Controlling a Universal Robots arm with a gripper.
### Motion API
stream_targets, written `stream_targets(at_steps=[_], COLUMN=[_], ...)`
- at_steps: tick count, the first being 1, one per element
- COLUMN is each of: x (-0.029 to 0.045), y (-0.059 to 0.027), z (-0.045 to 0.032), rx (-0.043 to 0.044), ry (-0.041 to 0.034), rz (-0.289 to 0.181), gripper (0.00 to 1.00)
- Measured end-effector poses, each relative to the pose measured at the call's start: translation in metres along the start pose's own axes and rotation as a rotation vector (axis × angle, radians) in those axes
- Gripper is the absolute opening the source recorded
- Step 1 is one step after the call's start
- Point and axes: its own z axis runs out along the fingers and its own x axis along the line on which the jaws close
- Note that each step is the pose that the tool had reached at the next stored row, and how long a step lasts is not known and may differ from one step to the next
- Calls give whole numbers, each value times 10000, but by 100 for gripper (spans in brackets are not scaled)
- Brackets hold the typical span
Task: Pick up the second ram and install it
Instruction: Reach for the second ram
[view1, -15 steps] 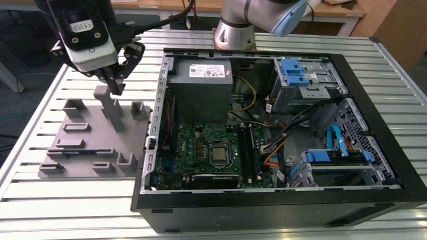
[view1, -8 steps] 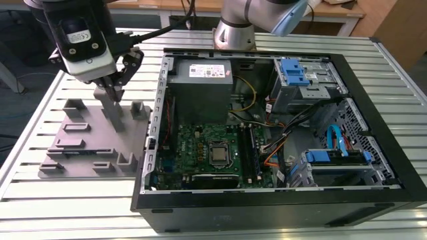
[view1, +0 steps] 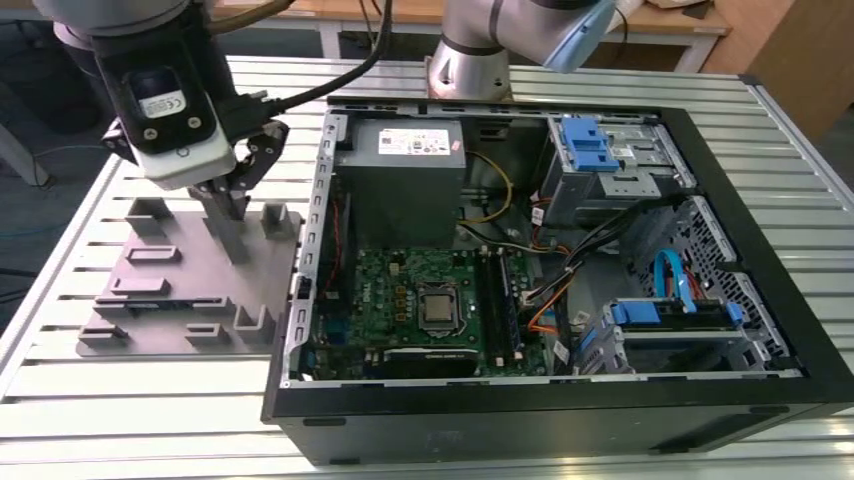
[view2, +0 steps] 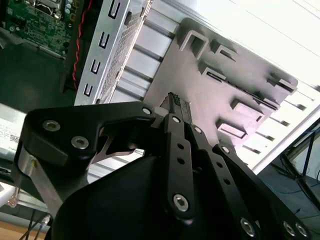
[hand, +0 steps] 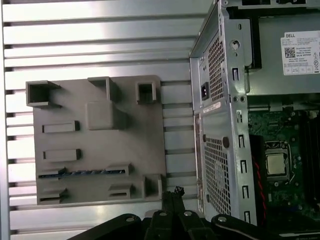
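Slatted table (hand: 100, 30): one ram (hand: 82, 173), one fixture (hand: 100, 145)

Exterior view high, looking down on table (view1: 134, 400), fixture block (view1: 187, 290) and computer case (view1: 534, 420) beside it, first wrist view straight down over the block, second wrist view nearer, slanted past the tool (view2: 177, 102), all share block and case.

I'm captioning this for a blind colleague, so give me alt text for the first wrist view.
A thin memory stick sits in a slot of a grey fixture plate on a slatted metal table. Beside the plate is an open computer case with its green motherboard showing, and the shut gripper hangs near the plate's edge.
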Motion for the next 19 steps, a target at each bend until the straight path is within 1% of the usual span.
stream_targets(at_steps=[2, 4, 7, 11, 14, 19], x=[51, 130, 270, 404, 484, 567], y=[-6, -13, -26, -39, -48, -58], z=[33, 69, 119, 187, 241, 328], rx=[2, -1, -1, 0, -1, -1], ry=[2, 0, 0, 0, 0, 1], rz=[-3, -2, -3, -1, -2, -2], gripper=[7, 7, 7, 7, 7, 7])
